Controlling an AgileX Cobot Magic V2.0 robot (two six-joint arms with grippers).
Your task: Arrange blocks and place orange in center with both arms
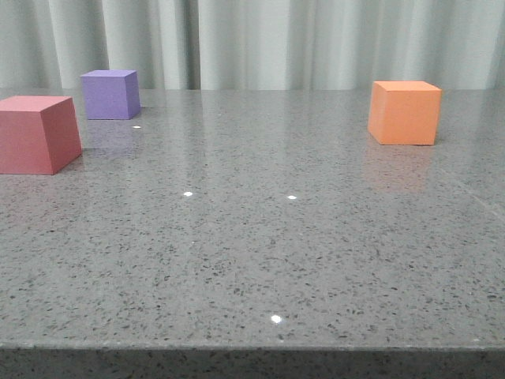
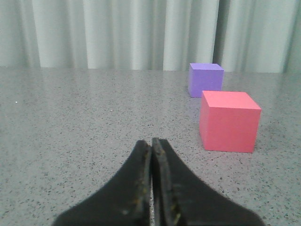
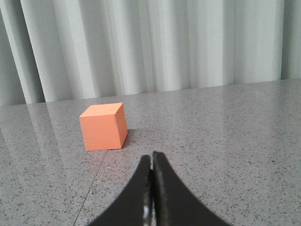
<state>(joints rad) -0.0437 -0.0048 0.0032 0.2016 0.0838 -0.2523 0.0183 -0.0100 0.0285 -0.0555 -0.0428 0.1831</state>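
Note:
In the front view the orange cube [image 1: 405, 112] stands at the far right of the grey table. The red-pink cube [image 1: 35, 133] stands at the left edge and the purple cube [image 1: 110, 94] behind it. Neither gripper shows in the front view. In the left wrist view my left gripper [image 2: 152, 142] is shut and empty, low over the table, short of the red-pink cube [image 2: 229, 121] and the purple cube [image 2: 205, 79]. In the right wrist view my right gripper [image 3: 151, 155] is shut and empty, short of the orange cube [image 3: 103, 126].
The grey speckled table [image 1: 252, 253] has its front edge at the bottom of the front view. A pale curtain [image 1: 260, 39] hangs behind the table. A thin seam [image 3: 94, 176] runs across the tabletop near the orange cube.

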